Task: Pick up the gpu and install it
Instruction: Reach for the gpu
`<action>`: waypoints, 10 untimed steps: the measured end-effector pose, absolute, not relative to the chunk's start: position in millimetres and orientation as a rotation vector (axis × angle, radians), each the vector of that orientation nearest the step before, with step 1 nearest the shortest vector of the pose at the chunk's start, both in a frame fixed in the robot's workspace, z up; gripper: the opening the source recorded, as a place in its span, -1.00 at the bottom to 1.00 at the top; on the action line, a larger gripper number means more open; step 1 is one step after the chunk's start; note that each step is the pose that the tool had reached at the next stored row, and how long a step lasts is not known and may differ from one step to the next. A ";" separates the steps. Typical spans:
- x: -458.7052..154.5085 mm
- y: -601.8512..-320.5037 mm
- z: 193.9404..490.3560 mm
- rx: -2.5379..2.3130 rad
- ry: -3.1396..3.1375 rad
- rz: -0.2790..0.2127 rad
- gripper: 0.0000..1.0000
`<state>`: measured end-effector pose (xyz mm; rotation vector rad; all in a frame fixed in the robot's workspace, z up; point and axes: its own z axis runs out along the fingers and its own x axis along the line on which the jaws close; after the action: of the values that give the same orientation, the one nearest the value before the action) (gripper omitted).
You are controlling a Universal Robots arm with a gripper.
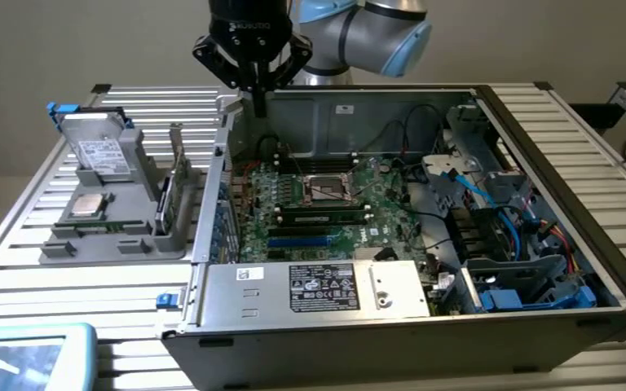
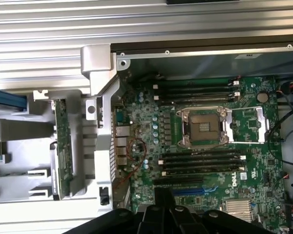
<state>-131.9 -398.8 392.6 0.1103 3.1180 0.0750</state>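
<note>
exterior view | gpu (image 1: 167, 195) upright in grey holder (image 1: 107, 247) | motherboard (image 1: 257, 208) in case (image 1: 291, 346)

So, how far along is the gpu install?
Nothing looks done: the gpu stands in the gray holder beside the computer case. The gripper, shut and empty, hovers over a corner of the open case. Picking it up and seating it both remain.

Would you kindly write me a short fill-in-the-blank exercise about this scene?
1. The gripper hangs over the computer case with jaws ____.
2. The gpu stands in the gray holder on the exterior view's ____ of the case.
3. The label on the hard drive is ____.
Missing: shut; left; white.
</note>
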 end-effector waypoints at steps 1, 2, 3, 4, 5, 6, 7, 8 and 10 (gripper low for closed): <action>-134.4 -398.8 392.6 0.110 3.118 0.075 -0.79; -137.8 -398.8 392.6 0.111 3.118 0.075 -0.79; -141.7 -398.9 392.6 0.110 3.118 0.075 -0.79; -146.0 -398.9 392.6 0.110 3.118 0.075 -0.79; -150.4 -398.9 392.6 0.110 3.118 0.075 -0.79; -155.1 -398.9 392.6 0.111 3.118 0.075 -0.79; -159.5 -398.9 392.5 0.110 3.118 0.075 -0.79; -164.2 -398.9 392.5 0.110 3.118 0.075 -0.79; -172.9 -398.9 392.4 0.111 3.118 0.075 -0.79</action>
<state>-172.9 -398.9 392.4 0.1105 3.1180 0.0750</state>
